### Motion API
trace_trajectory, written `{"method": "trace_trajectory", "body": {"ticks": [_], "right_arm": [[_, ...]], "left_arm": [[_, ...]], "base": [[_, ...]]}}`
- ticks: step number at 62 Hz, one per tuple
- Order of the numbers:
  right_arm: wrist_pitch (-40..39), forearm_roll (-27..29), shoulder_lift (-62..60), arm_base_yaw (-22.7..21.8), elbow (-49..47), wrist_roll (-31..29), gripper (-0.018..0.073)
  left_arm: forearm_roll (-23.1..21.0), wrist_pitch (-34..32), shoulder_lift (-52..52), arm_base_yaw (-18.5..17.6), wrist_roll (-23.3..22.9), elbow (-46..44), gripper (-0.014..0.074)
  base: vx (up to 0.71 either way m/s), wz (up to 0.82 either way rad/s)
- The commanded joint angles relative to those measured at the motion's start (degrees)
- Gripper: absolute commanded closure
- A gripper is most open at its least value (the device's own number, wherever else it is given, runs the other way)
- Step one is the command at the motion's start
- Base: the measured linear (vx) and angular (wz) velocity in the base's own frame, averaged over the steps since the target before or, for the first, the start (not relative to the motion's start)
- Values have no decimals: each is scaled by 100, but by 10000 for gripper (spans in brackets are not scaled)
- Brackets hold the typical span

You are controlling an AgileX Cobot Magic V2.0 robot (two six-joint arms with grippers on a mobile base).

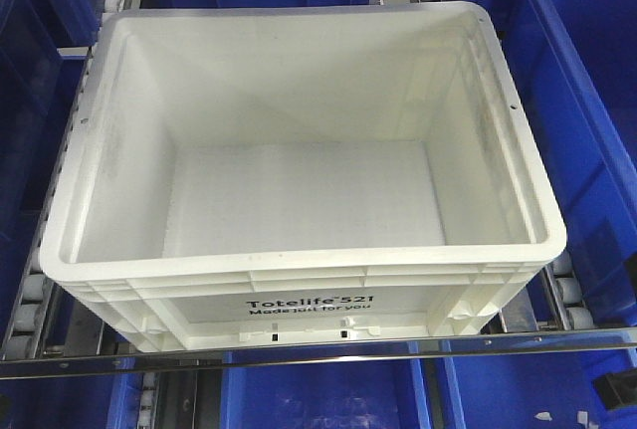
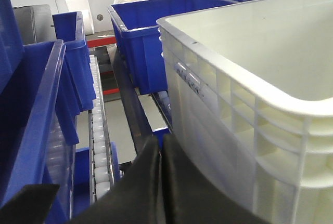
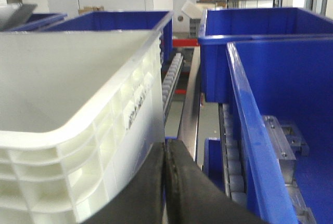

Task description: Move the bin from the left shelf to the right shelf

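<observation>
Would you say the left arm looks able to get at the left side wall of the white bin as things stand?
Probably yes. The left end effector, fingers shut, sits beside the white bin near its ribbed side, with nothing between them. The neighbouring blue bin leaves only a narrow lane.

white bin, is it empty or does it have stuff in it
Empty. The front view looks straight down into the bin and shows only its bare white floor and inner walls, with nothing lying inside.

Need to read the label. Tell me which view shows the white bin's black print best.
The exterior front-facing view: the bin shows its near wall with "Totelife 521 Made just for you". The left wrist view shows only a ribbed side and rim; the right wrist view shows an unreadable smudge.
</observation>
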Motion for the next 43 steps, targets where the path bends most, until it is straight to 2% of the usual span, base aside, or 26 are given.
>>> {"method": "trace_trajectory", "body": {"ticks": [1, 43], "right_arm": [[-63, -27, -234, -30, 112, -22, 566], [-64, -14, -212, -30, 106, -22, 566]], "left_arm": [[-12, -415, -67, -34, -33, -98, 604], [-17, -415, -68, -34, -33, -98, 604]], "base": [[0, 0], [0, 0]]}}
